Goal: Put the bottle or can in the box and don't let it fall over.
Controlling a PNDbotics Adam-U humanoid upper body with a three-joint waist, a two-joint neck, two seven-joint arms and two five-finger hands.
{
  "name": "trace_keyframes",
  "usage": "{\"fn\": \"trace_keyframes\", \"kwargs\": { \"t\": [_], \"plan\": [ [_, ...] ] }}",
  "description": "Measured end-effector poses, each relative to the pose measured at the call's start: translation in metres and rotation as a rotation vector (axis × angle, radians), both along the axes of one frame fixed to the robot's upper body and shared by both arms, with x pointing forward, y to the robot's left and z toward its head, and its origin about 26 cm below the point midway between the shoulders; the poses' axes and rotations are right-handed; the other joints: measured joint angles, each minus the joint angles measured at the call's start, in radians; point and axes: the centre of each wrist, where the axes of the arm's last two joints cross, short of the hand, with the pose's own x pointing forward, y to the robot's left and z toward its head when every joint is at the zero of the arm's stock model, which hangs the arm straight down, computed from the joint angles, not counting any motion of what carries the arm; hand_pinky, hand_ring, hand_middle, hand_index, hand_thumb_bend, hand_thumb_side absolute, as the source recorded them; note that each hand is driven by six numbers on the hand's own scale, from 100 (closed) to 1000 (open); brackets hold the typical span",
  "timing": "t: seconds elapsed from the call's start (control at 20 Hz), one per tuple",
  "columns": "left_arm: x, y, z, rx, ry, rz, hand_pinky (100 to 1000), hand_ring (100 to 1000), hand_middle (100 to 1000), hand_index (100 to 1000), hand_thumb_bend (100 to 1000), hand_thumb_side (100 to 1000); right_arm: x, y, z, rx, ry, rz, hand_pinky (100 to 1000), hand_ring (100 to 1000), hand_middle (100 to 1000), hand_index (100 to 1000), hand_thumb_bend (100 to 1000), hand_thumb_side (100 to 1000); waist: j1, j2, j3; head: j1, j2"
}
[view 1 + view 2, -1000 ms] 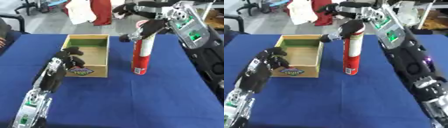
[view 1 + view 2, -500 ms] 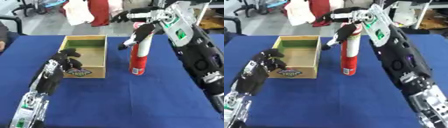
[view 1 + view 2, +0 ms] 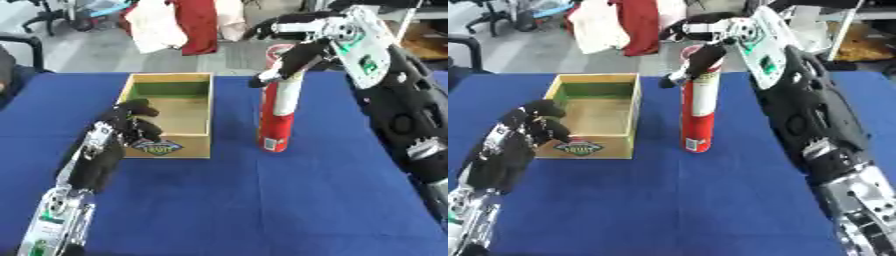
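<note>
Fingers of my left hand [image 3: 118, 135] are curled above the near-left corner of the wooden box [image 3: 171, 114], not touching it. The box sits open on the blue tablecloth [image 3: 262, 200], its green-lined inside bare. Just right of it, apart from its wall, the tall red and white can [image 3: 278, 107] stands upright on the cloth. My right hand [image 3: 293, 57] reaches in from above, fingers bent round the can's upper part near its top, thumb side toward the box, the arm running off to the right.
</note>
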Motion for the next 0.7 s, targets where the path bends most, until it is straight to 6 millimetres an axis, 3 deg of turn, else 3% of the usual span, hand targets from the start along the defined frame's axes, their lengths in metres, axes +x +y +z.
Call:
{"fn": "trace_keyframes", "kwargs": {
  "t": [0.7],
  "plan": [
    [0.000,0.000,0.000,0.000,0.000,0.000,618,615,686,831,100,791,0.008,-0.021,0.001,-0.095,0.052,-0.094,973,1000,962,947,545,511,-0.007,-0.006,0.003,-0.005,-0.001]
  ]
}}
